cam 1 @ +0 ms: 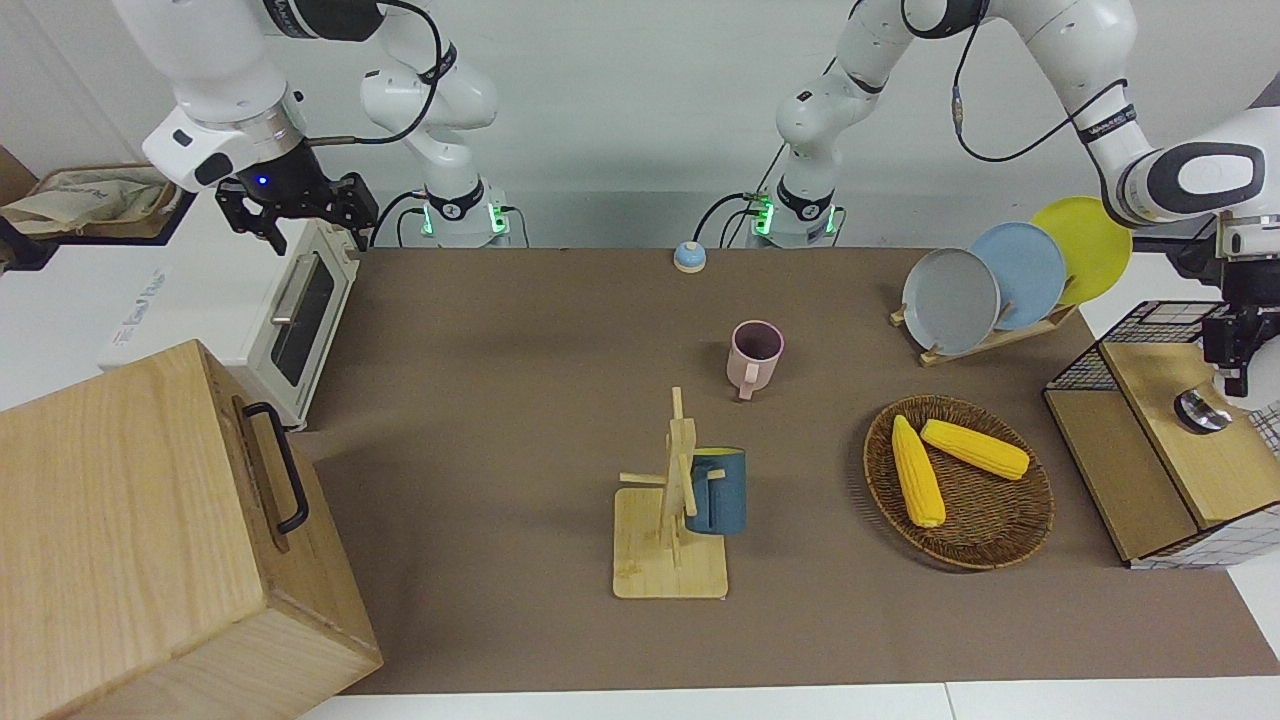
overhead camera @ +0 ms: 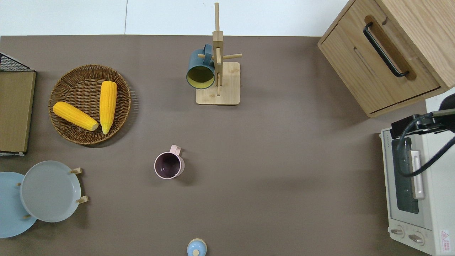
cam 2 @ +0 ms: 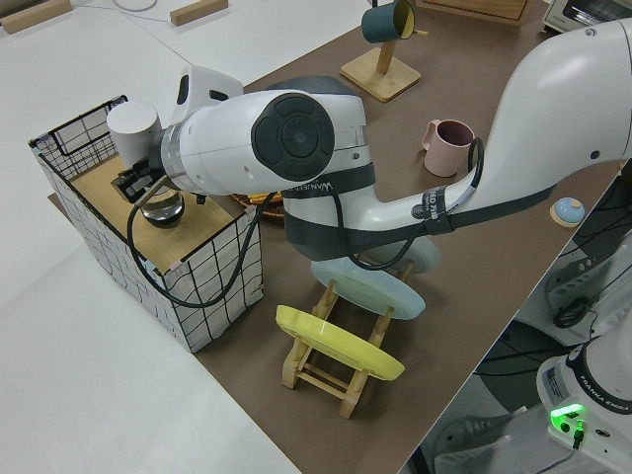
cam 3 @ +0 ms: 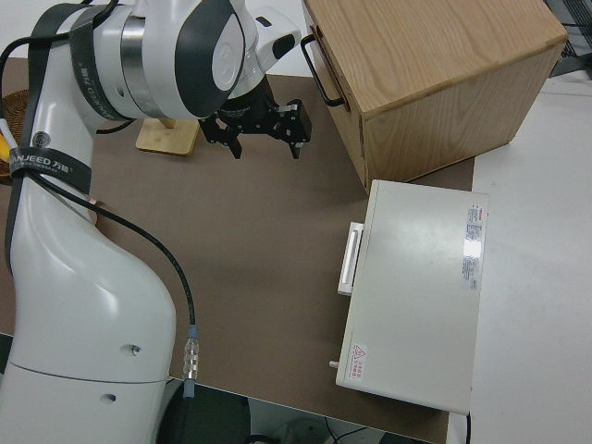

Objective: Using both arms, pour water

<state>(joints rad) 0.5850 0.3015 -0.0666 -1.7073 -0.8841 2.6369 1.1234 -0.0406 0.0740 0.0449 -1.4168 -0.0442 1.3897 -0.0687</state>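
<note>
A pink mug [cam 1: 755, 352] [overhead camera: 169, 165] stands upright mid-table, and its inside looks dark and empty. A dark blue mug [cam 1: 718, 490] [overhead camera: 201, 69] hangs tilted on a wooden mug tree [cam 1: 670, 560], farther from the robots. No water shows in any view. My right gripper [cam 1: 295, 215] [cam 3: 264, 139] hangs open and empty over the toaster oven [cam 1: 300, 320] at the right arm's end. My left gripper [cam 1: 1235, 365] [cam 2: 138, 186] is over the wire crate's wooden shelf [cam 1: 1170, 440], just above a small shiny round object [cam 1: 1200, 410].
A wicker basket [cam 1: 960, 545] holding two corn cobs sits toward the left arm's end. A rack of three plates [cam 1: 985, 280] is nearer the robots. A wooden cabinet [cam 1: 150, 540] stands beside the oven. A small blue bell [cam 1: 689, 257] is near the arm bases.
</note>
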